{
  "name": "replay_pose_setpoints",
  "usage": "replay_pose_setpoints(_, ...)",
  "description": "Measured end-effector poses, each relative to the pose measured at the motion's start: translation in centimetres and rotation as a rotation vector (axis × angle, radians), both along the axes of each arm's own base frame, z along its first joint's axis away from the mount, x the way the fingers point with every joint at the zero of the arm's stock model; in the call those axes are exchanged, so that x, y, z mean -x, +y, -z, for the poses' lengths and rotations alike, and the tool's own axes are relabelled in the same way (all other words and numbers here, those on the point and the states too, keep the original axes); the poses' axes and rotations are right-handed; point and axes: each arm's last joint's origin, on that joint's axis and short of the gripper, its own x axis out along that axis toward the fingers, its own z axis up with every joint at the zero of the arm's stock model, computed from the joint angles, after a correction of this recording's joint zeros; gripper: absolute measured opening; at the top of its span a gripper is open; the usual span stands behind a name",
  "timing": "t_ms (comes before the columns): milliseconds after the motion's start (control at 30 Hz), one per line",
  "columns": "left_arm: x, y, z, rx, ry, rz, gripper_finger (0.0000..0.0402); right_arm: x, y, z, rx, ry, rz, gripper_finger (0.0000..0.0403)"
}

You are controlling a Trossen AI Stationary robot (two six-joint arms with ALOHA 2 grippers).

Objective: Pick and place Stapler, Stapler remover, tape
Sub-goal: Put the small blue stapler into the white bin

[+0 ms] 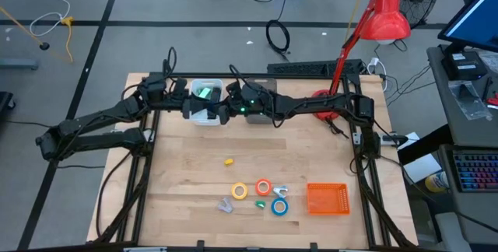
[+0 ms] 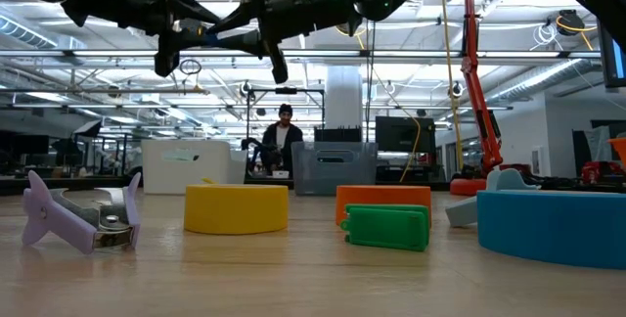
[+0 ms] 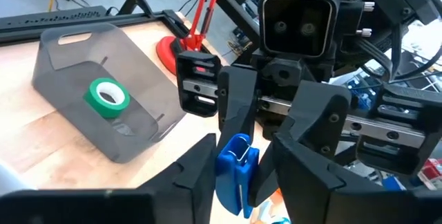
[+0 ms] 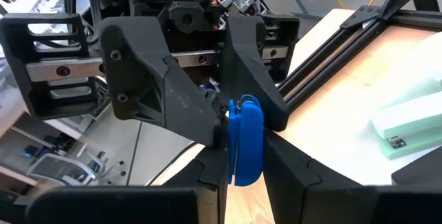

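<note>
The task is partly done. 1 green tape roll (image 3: 107, 98) lies inside the grey bin (image 3: 62, 65) at the back of the table. A pale green stapler (image 4: 407, 124) lies in the white bin (image 1: 204, 90) just beside it.

Both arms meet above the white bin. The right gripper (image 4: 246, 156) is clamped on a blue staple remover (image 3: 233, 175), held in the air. The left gripper (image 1: 212, 112) faces it head-on, set around the same piece. I cannot tell whether it has a grip of its own. This looks like a handover, with the remover not yet in any bin.

The rest waits near the front edge of the table:
- 3 tape rolls: yellow (image 1: 240, 191), orange-red (image 1: 263, 187) and blue (image 1: 279, 205).
- 1 purple staple remover (image 2: 78, 219), lying beside the yellow roll.
- 1 small green block (image 2: 386, 227) among the rolls, perhaps a mini stapler.
- 1 small yellow item (image 1: 229, 160), farther in and too small to name.

An orange basket (image 1: 327, 199) stands beside the blue roll. By this count, under a quarter of the items are put away.
</note>
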Motion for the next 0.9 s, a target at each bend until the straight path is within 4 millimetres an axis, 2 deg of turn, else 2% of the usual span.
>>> replay_pose_setpoints(267, 0.0, -0.08, -0.01, 0.011, -0.004, 0.031, 0.011, 0.01, -0.04, -0.12, 0.0, -0.009, 0.024, 0.0059)
replay_pose_setpoints(900, -0.06, -0.18, -0.38, 0.018, -0.043, 0.077, 0.0099, 0.03, -0.38, -0.55, 0.013, -0.049, 0.077, 0.0059)
